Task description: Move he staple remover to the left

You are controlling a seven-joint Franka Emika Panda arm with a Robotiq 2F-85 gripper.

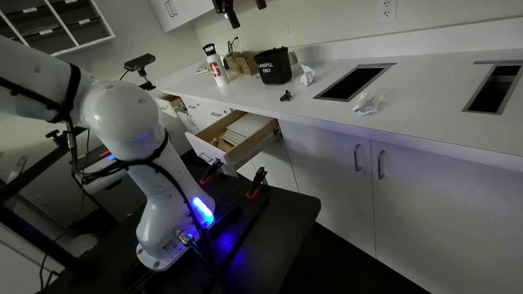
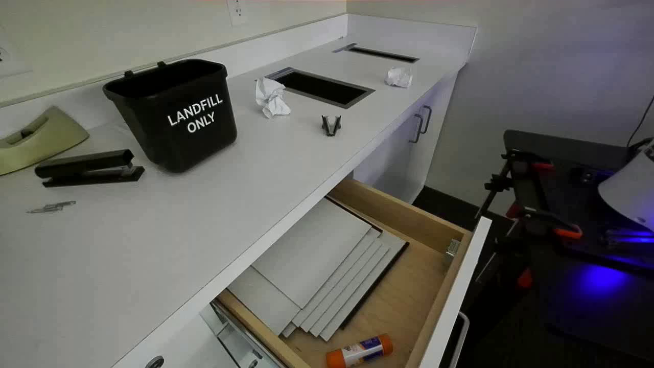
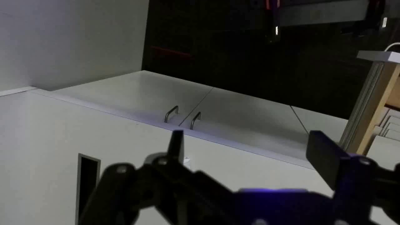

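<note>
Pincer (image 3: 246, 145) well above staple remover (image 1: 286, 96)

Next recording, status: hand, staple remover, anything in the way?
Hand open, nothing held. Staple remover loose on counter. Possible obstacles nearby: black bin, crumpled paper, neither touching it.

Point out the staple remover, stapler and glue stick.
Staple remover (image 2: 331, 131), in an exterior view: lower middle.
Stapler (image 2: 84, 164), in an exterior view: upper half.
Glue stick (image 2: 360, 351), in an exterior view: label.
</note>
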